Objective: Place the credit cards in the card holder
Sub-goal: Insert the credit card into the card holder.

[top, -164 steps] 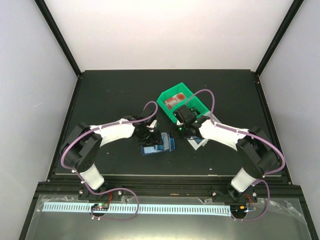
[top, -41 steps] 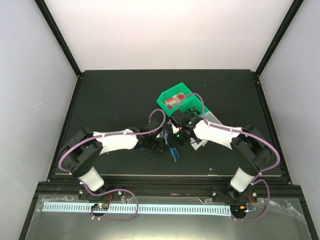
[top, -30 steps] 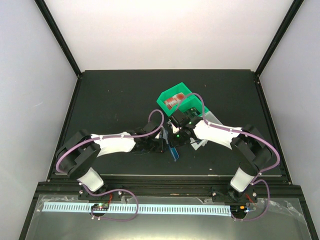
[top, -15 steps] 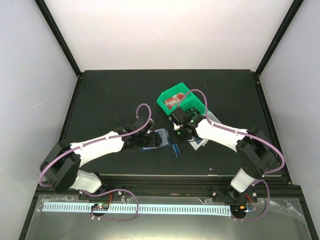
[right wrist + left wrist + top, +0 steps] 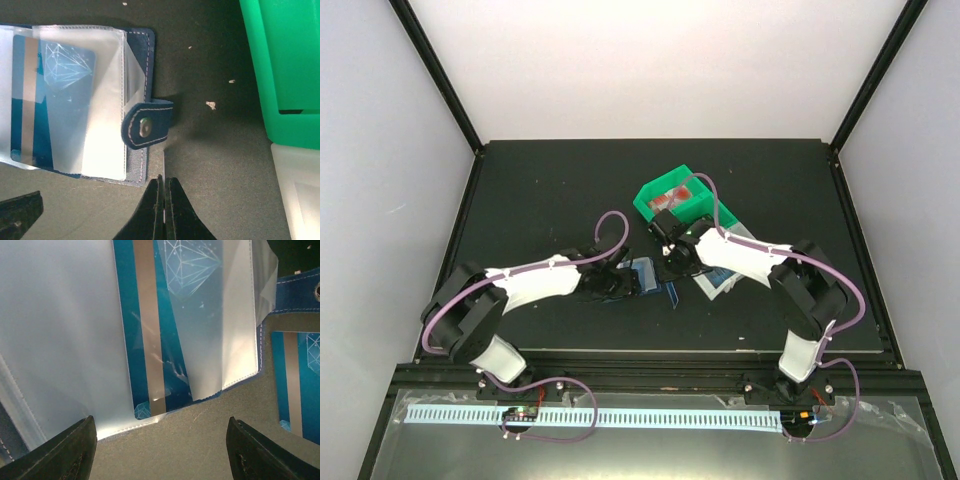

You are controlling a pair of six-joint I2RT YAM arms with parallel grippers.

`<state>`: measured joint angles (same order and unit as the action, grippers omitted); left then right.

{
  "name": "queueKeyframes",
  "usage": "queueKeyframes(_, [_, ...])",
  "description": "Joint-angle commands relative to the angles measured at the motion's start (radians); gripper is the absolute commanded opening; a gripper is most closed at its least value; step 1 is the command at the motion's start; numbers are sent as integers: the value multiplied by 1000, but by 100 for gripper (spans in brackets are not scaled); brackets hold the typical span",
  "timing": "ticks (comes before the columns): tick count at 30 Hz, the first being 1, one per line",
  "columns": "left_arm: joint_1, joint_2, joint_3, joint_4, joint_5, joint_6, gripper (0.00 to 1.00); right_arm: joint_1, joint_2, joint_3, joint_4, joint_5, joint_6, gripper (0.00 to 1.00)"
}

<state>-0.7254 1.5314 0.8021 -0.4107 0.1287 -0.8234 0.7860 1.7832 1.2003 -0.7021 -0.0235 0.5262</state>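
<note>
Our left end effector (image 5: 162, 440) has drawn back, open over the card holder (image 5: 149, 124) — pockets (image 5: 60, 340) bared — while our right end effector (image 5: 163, 192) grips a credit card (image 5: 296, 385) edge-on, apparently for slotting.

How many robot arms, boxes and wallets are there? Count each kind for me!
Robot arms: 2 (left arm, right arm)
Boxes: 2 (green bin, white bin)
Wallets: 1 (card holder)
Total: 5

Green bin (image 5: 280, 60), apparently white bin (image 5: 296, 195) beside
</note>
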Motion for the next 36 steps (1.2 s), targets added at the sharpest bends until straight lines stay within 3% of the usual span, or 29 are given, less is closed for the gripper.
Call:
queueKeyframes(1, [8, 20, 53, 27, 24, -11, 72, 6, 33, 41, -33, 14, 0, 1])
queueKeyframes(10, [9, 82, 74, 73, 49, 7, 72, 7, 57, 45, -9, -96, -18, 1])
queueKeyframes(24, [9, 88, 42, 167, 145, -7, 72, 6, 52, 15, 19, -136, -21, 1])
queueKeyframes(31, [9, 70, 39, 74, 13, -26, 70, 5, -44, -1, -12, -2, 6, 1])
queueKeyframes(36, [8, 59, 22, 79, 3, -23, 68, 5, -99, -44, -3, -121, -21, 1])
